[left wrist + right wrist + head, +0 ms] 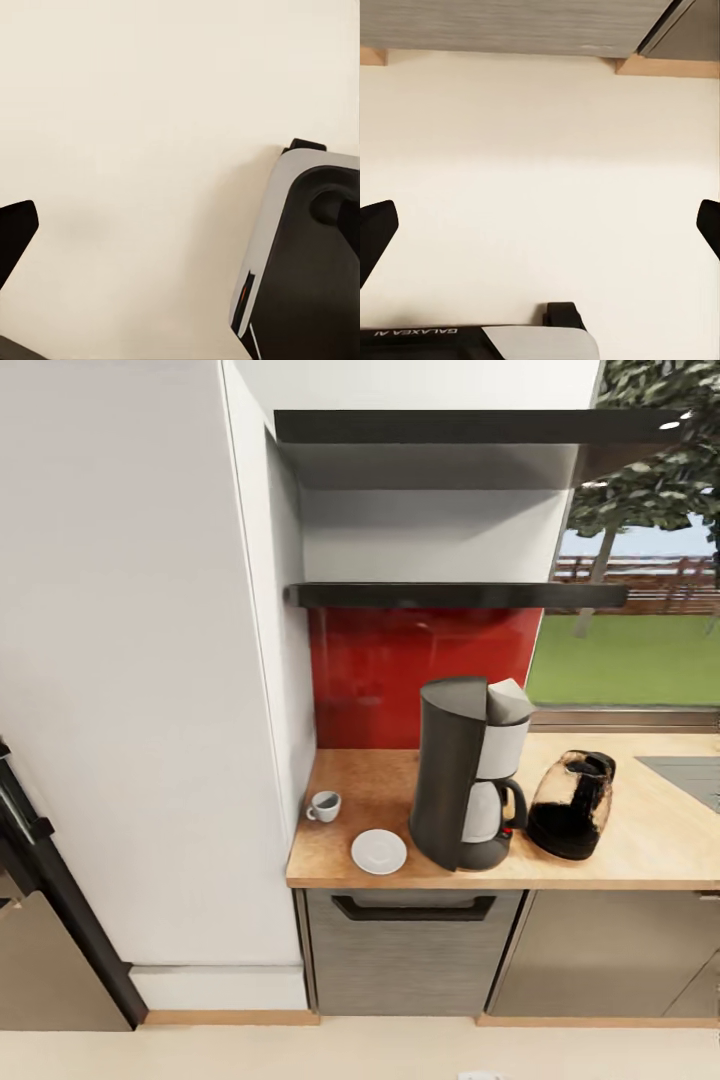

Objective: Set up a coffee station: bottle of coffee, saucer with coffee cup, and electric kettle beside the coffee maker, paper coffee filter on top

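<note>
Coffee cup [324, 805] sits beside the saucer [379, 851], far ahead of the floor-facing right pincer [540, 225], spread wide and empty, suggesting an approach comes next.

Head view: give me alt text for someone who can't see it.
A wooden kitchen countertop holds a black coffee maker with an electric kettle tilted on its right, a white saucer on its left, and a coffee cup standing apart behind the saucer. Two dark shelves hang above a red backsplash.
</note>
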Tool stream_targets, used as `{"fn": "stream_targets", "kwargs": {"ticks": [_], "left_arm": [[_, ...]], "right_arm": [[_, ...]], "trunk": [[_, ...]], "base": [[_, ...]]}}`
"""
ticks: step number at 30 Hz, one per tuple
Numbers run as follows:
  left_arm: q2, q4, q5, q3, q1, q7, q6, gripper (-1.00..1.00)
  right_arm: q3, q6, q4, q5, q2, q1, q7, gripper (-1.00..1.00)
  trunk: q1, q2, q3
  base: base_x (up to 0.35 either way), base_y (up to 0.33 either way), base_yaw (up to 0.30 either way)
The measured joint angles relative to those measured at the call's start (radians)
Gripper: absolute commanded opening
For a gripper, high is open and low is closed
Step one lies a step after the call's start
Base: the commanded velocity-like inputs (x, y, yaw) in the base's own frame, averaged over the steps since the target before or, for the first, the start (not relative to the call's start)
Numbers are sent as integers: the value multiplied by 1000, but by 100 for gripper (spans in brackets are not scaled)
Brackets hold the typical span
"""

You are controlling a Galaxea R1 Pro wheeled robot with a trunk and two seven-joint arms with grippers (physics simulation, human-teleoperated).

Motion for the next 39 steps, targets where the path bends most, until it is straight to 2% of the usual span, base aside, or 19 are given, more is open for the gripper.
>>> {"fn": "stream_targets", "kwargs": {"ticks": [17,28,32,39], "left_arm": [[6,8,2,2,1,-1,4,100],[16,13,-9,-9,5,-3,8,100],[16,12,-11,-11,3,-3,12,100],[29,10,-10,-12,1,-2,15,100]], "right_arm": [[-4,-3,-4,-1,2,0,-4,100],[-4,-30,-245,-4,16,-1,2,100],[-3,-55,-300,-4,19,-1,3,100],[0,-91,-358,-4,25,-1,5,100]], "trunk": [[0,0,0],[0,0,0],[0,0,0],[1,0,0]], "base": [[0,-5,0],[0,0,0],[-53,0,0],[-274,0,0]]}}
